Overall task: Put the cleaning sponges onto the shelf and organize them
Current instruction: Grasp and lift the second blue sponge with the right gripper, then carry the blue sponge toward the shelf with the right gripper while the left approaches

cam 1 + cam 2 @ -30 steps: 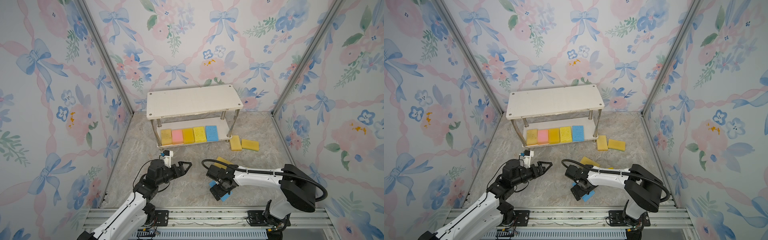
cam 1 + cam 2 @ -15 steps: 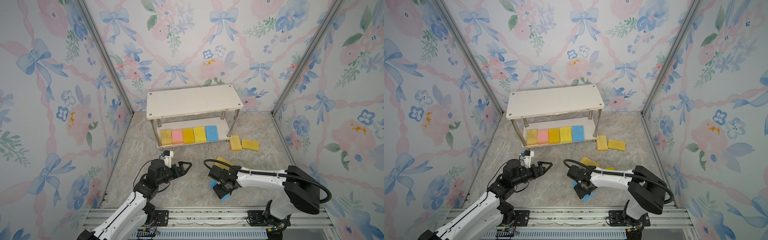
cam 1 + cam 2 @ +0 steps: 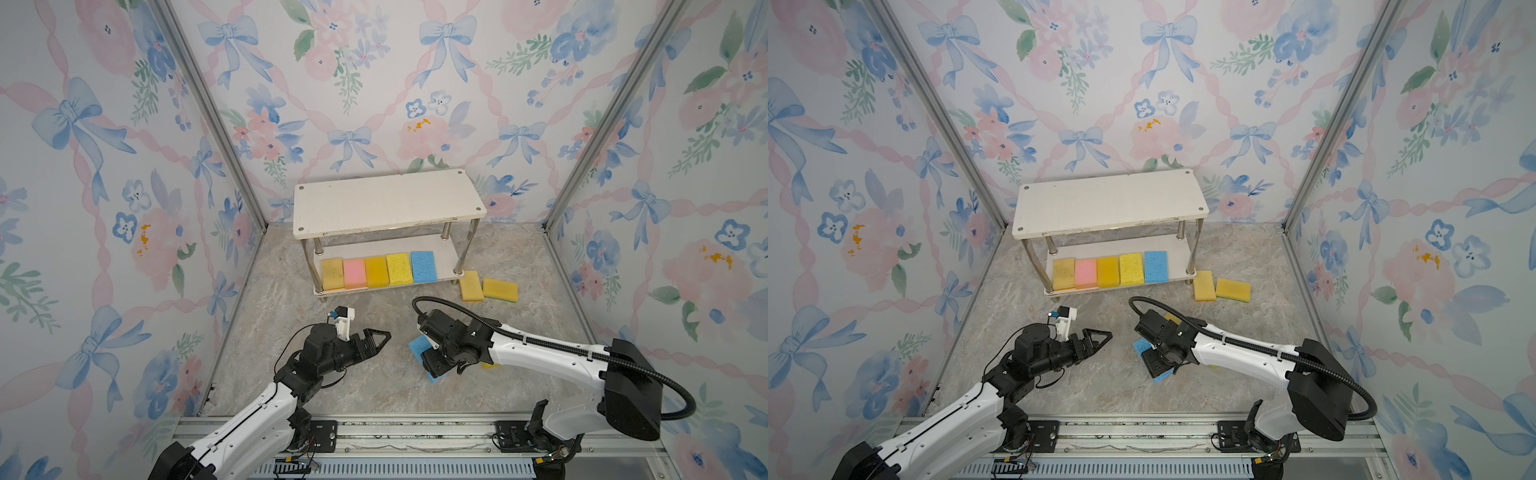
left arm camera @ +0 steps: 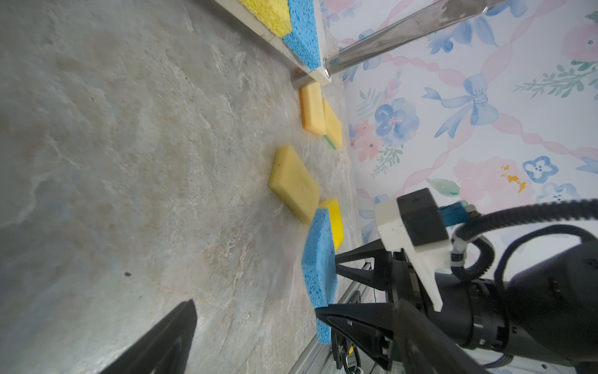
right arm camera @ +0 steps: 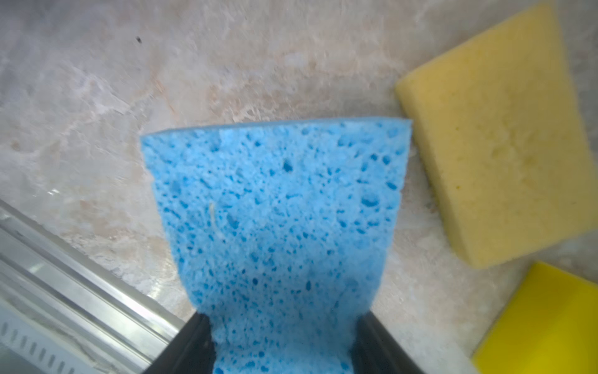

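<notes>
In both top views the right gripper (image 3: 434,362) is mostly hidden under its own wrist, and only two corners of the blue sponge (image 3: 417,345) show beside it. The right wrist view gives the rest: the two black fingers (image 5: 186,349) are about half closed and press the sponge on opposite sides, so it is pinched narrow between them and spreads wider at its free end. Its surface is rough and full of small open pores. The left wrist view shows this sponge standing on edge, slightly bent, near the front rail (image 5: 81,259); whether it touches the marbled floor (image 3: 353,303) I cannot tell. The wrist views also show a pale yellow sponge (image 5: 495,145), thick and fine-grained, and a bright yellow sponge (image 5: 543,323) with a smooth face, both flat on the floor just beside the held one; from above the arm hides most of them. The left gripper (image 3: 376,338) hangs over the floor, its pointed fingers wide apart and holding nothing. The shelf (image 3: 386,199) stands at the back wall, with white boards and shiny round legs; on its lower board a row of five sponges (image 3: 376,271) lies edge to edge: yellow, pink, orange-yellow, yellow, blue. A pair of yellow sponges (image 3: 471,285) lies on the floor just right of it.
</notes>
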`<state>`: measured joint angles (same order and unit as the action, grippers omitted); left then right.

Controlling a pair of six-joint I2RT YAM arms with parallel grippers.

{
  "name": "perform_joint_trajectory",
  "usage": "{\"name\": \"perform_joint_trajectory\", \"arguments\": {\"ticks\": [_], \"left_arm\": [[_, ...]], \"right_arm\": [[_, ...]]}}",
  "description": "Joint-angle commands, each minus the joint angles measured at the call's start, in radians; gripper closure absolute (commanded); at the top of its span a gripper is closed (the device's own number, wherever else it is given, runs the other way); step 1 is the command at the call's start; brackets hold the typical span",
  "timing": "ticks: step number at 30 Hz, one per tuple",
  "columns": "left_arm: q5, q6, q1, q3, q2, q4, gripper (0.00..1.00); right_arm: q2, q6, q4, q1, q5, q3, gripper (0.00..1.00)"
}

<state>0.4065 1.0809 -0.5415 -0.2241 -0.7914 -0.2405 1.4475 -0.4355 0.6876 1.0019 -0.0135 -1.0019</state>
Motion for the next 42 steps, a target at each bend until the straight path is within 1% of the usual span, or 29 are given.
{"name": "perform_joint_trajectory", "arguments": {"ticks": [1,6,12,15,16,18,20,21,22,23,24,25,27,29,31,34,36,38,42], "left_arm": [[-0.034,0.048,-0.020,-0.007,-0.021,-0.107,0.07],[-0.047,0.027,-0.051,-0.059,-0.069,-0.115,0.12],[-0.065,-0.002,-0.111,-0.117,-0.147,-0.118,0.16],[-0.078,-0.012,-0.134,-0.140,-0.178,-0.121,0.21],[-0.078,-0.015,-0.142,-0.147,-0.188,-0.123,0.26],[-0.078,-0.019,-0.151,-0.157,-0.206,-0.128,0.40],[-0.081,-0.022,-0.155,-0.164,-0.216,-0.129,0.57],[-0.084,-0.023,-0.155,-0.167,-0.217,-0.129,0.64],[-0.086,-0.028,-0.155,-0.170,-0.219,-0.128,0.73],[-0.087,-0.035,-0.155,-0.174,-0.223,-0.129,0.86],[-0.085,-0.041,-0.154,-0.176,-0.225,-0.129,0.97],[-0.079,-0.052,-0.154,-0.182,-0.229,-0.128,1.00],[-0.046,-0.073,-0.146,-0.193,-0.238,-0.124,1.00],[0.009,-0.109,-0.124,-0.212,-0.252,-0.101,1.00],[0.089,-0.160,-0.079,-0.237,-0.263,-0.051,1.00],[0.232,-0.182,0.006,-0.239,-0.257,-0.054,1.00],[0.319,-0.190,0.038,-0.246,-0.254,-0.074,1.00],[0.384,-0.202,0.048,-0.263,-0.248,-0.075,1.00],[0.451,-0.184,0.049,-0.274,-0.224,-0.113,1.00]], "right_arm": [[-0.015,0.014,0.029,-0.003,0.043,-0.067,0.38],[-0.025,0.008,0.018,0.006,0.072,-0.118,0.39],[-0.011,0.015,0.035,0.032,0.071,-0.173,0.40],[-0.003,0.016,0.043,0.040,0.064,-0.188,0.40],[-0.004,0.016,0.042,0.040,0.063,-0.188,0.40],[-0.007,0.013,0.035,0.039,0.066,-0.188,0.41],[-0.007,0.010,0.029,0.041,0.075,-0.188,0.41],[-0.009,0.010,0.027,0.041,0.076,-0.188,0.41],[-0.010,0.009,0.024,0.041,0.077,-0.186,0.41],[-0.013,0.011,0.020,0.040,0.083,-0.182,0.41],[-0.016,0.012,0.016,0.037,0.096,-0.176,0.40],[-0.023,0.014,0.008,0.028,0.116,-0.170,0.39],[-0.044,0.012,-0.002,0.012,0.138,-0.153,0.29],[-0.084,0.021,-0.003,-0.016,0.170,-0.137,0.15],[-0.131,0.028,-0.004,-0.053,0.202,-0.120,0.10],[-0.208,0.023,-0.047,-0.142,0.332,-0.079,0.09],[-0.238,0.020,-0.074,-0.193,0.417,-0.067,0.10],[-0.243,0.015,-0.098,-0.227,0.512,-0.068,0.11],[-0.254,0.008,-0.151,-0.246,0.584,-0.069,0.13]]}}
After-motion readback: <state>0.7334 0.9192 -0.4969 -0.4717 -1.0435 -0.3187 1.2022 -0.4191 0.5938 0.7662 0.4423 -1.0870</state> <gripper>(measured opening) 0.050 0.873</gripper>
